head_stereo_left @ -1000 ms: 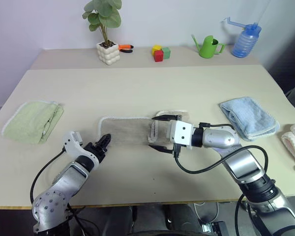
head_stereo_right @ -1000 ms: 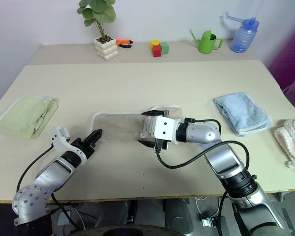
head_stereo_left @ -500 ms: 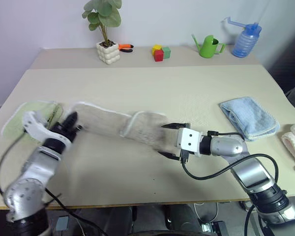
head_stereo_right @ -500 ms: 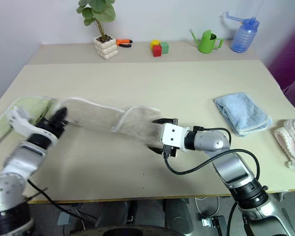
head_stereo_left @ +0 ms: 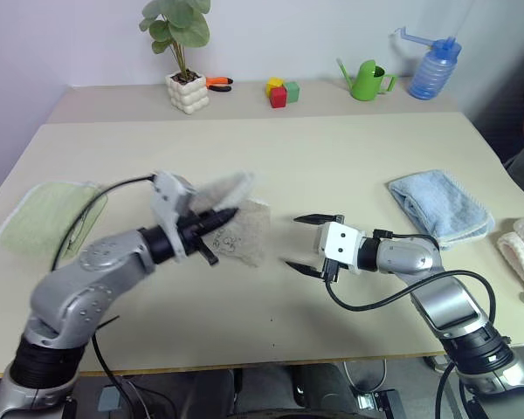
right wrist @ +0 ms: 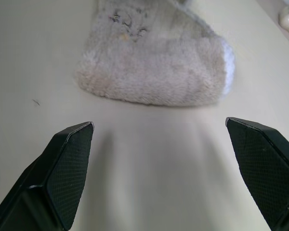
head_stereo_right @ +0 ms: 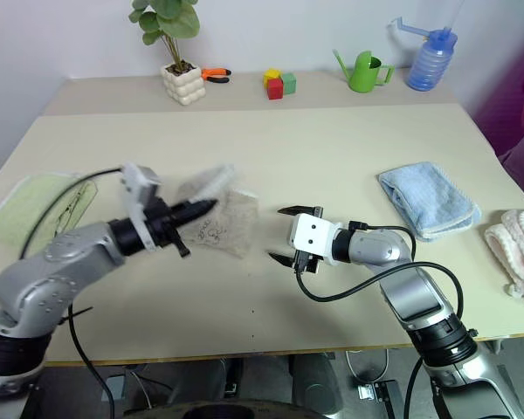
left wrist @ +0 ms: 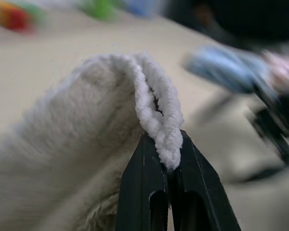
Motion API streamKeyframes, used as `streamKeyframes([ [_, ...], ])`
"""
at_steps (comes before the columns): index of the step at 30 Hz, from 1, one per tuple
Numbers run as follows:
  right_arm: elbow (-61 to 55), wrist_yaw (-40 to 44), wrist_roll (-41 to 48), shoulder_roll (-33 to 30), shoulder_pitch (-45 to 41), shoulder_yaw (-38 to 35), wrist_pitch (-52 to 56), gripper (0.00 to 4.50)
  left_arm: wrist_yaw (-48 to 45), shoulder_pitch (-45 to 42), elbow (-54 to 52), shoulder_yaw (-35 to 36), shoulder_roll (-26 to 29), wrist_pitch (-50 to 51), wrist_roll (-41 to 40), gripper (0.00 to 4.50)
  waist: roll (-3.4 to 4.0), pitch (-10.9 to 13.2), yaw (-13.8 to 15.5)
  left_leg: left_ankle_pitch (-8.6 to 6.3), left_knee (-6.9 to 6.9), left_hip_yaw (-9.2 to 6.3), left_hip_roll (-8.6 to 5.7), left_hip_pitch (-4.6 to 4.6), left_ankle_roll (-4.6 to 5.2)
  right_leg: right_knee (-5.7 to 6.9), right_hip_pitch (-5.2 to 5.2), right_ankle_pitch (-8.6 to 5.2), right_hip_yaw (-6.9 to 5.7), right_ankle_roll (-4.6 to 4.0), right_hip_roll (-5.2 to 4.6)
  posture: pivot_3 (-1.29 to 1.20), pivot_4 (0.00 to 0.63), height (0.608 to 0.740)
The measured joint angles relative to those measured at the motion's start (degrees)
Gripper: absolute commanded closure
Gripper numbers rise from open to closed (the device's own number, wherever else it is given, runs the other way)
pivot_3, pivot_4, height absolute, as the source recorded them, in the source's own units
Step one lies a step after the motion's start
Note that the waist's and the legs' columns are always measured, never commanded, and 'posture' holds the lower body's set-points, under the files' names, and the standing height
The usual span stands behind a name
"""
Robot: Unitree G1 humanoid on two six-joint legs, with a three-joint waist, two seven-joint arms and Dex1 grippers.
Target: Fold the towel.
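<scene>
Since a second ago the left gripper (head_stereo_left: 225, 214) has swung the towel (head_stereo_left: 240, 229) up and across, pinching its white edge. The towel hangs at nine o'clock from the right gripper (head_stereo_left: 313, 245), which is spread wide and empty nearby.

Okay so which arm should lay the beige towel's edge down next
Left, probably. The left gripper is shut on the towel's white edge, lifted above the table; the right gripper hangs open beside it, empty.
</scene>
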Motion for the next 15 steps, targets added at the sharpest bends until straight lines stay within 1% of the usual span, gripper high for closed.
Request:
streamKeyframes([
  [4,0.0,-0.7,-0.4,-0.5,0.1,-0.4,0.0,0.00,-3.4,-0.9,2.5,-4.7,-0.7,-1.4,6.3,4.48,0.00,0.0,0.1,0.03,-0.06,-0.02,0.02,-0.01,-0.04,0.03,-0.03,-0.02,-0.01,-0.04,0.03,0.00,0.150,0.727],
  [7,0.0,-1.0,-0.5,-0.7,0.5,-1.1,0.0,0.00,-5.5,-0.9,3.9,-6.1,-1.6,-1.6,8.7,4.48,-0.01,0.0,0.1,0.02,-0.05,-0.01,0.01,-0.02,-0.03,0.00,-0.03,-0.01,-0.01,-0.02,0.00,0.00,0.150,0.727],
  [10,0.0,-1.4,-1.1,-0.7,0.9,-1.1,0.0,0.00,-6.7,-0.8,4.8,-6.3,-2.4,-1.8,10.0,3.53,-0.01,0.0,0.1,0.02,-0.05,-0.02,0.01,-0.02,-0.03,0.00,-0.03,-0.01,-0.01,-0.02,0.00,0.00,0.150,0.727],
  [13,0.0,-1.7,-1.1,-0.7,0.9,-1.2,0.1,0.00,-7.4,-0.3,4.8,-4.0,-3.6,0.1,7.5,2.07,-0.01,0.0,0.0,0.02,-0.05,-0.02,0.02,-0.02,-0.03,0.01,-0.04,0.02,-0.01,0.04,0.00,0.00,0.150,0.727],
  [14,0.0,-1.8,-1.1,-0.7,0.9,-1.3,0.1,0.00,-7.5,-0.1,4.6,-2.4,-3.5,1.2,6.0,1.52,-0.02,0.0,0.0,0.02,-0.05,-0.03,0.03,-0.02,-0.03,0.02,-0.05,0.03,-0.01,0.06,0.01,0.00,0.150,0.727],
  [15,0.0,-1.8,-1.1,-0.7,0.9,-1.5,0.2,0.00,-7.6,0.1,4.3,-1.0,-3.4,2.1,4.7,1.11,-0.01,0.0,0.0,0.02,-0.05,-0.03,0.03,-0.02,-0.03,0.04,-0.05,0.03,-0.01,0.07,0.01,0.00,0.150,0.727],
])
